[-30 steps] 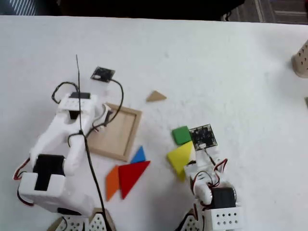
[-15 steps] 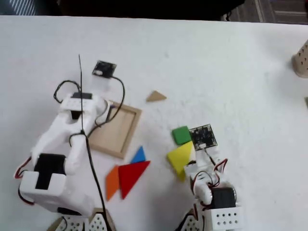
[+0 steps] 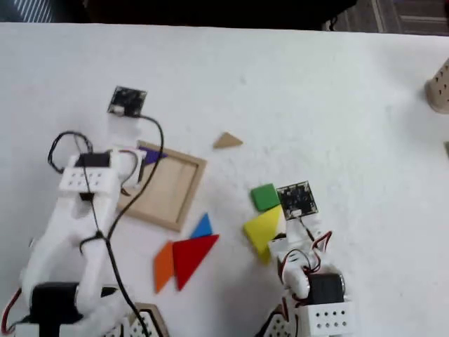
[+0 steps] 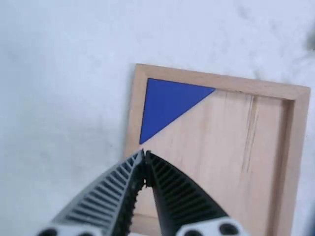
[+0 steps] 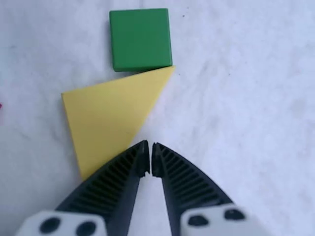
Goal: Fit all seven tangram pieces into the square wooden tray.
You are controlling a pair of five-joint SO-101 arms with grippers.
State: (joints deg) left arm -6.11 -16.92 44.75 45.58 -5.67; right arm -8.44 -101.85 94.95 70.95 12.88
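blue triangle point(image 4: 169, 105) in tray point(image 4: 221, 82) corner, beyond left fingers point(image 4: 116, 193)

Robotics lab bench, not a home or a shop.

Marked as a lab set-up by two white plastic arms, left arm point(image 3: 77, 210) and right arm point(image 3: 309, 281), mounted side by side at the near edge of a white-covered desk point(image 3: 316, 84). Fitted with bare circuit boards point(image 3: 296, 199), looping black cables point(image 3: 163, 140) and perforated white bases point(image 3: 326, 319). Laid out with a square wooden tray point(image 3: 172, 193) and coloured tangram pieces point(image 3: 191, 254). Edged at one side by a perforated wooden block point(image 3: 440, 88), with dark floor point(image 3: 210, 10) beyond.
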